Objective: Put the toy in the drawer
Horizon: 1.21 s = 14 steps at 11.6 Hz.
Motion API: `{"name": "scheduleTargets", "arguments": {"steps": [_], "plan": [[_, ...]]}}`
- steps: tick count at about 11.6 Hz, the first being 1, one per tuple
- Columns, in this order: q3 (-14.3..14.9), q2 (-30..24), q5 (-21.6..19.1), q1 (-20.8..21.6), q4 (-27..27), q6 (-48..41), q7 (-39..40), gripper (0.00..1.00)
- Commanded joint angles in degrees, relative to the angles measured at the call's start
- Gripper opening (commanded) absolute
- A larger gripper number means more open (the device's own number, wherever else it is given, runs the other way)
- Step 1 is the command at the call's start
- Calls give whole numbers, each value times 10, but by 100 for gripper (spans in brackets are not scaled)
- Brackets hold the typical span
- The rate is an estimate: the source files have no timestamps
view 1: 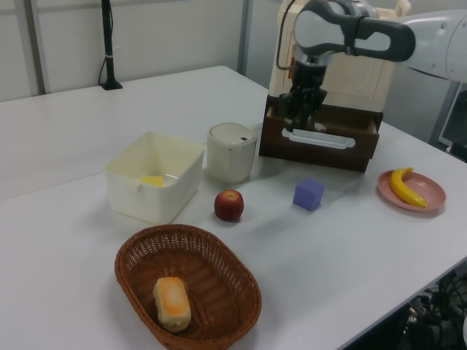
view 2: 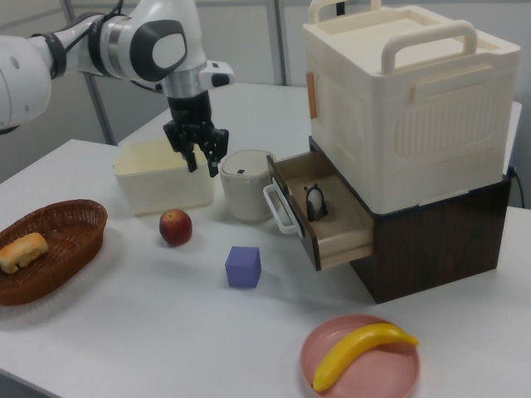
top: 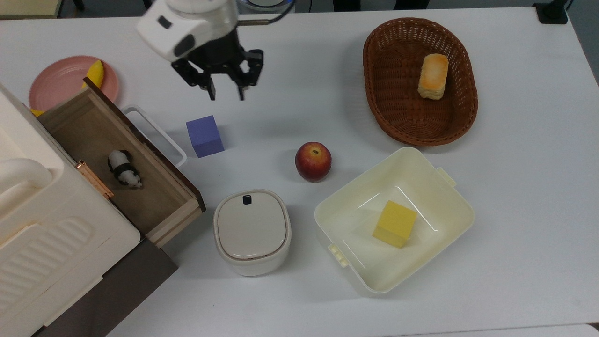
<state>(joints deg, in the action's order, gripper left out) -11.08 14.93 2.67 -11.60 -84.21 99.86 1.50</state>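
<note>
The toy (top: 124,168), a small black-and-white panda, lies on the floor of the open drawer (top: 154,201), near the cabinet side. In the right view the toy (view 2: 315,201) stands inside the drawer (view 2: 342,240). The drawer (view 1: 321,138) shows its dark front and white loop handle in the left view. My gripper (top: 225,95) hangs open and holds nothing, high above the table, to the top view's right of the drawer and beyond the purple cube. The gripper (view 2: 201,166) also appears in the right view, and the gripper (view 1: 290,125) in the left view.
A purple cube (top: 204,135) sits beside the drawer handle. An apple (top: 313,161), a lidded white pot (top: 252,231) and a cream tub (top: 421,178) with a yellow cube (top: 394,223) fill the middle. A wicker basket (top: 388,107) holds bread. A pink plate (top: 56,79) carries a banana.
</note>
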Motion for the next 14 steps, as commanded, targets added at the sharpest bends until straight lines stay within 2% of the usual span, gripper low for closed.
{"name": "scheduleTargets", "arguments": {"steps": [1, 3, 5, 7, 8, 14], "plan": [[6, -39, -8, 20, -31, -11, -18, 100], [11, -72, -8, 22, -40, -37, -19, 100], [34, -107, -9, 32, -52, -40, -21, 100], [103, -116, -20, 89, -53, -39, -33, 100], [119, -115, -28, 104, -51, -38, -38, 100], [120, -116, -29, 97, -46, -38, -33, 100]]}}
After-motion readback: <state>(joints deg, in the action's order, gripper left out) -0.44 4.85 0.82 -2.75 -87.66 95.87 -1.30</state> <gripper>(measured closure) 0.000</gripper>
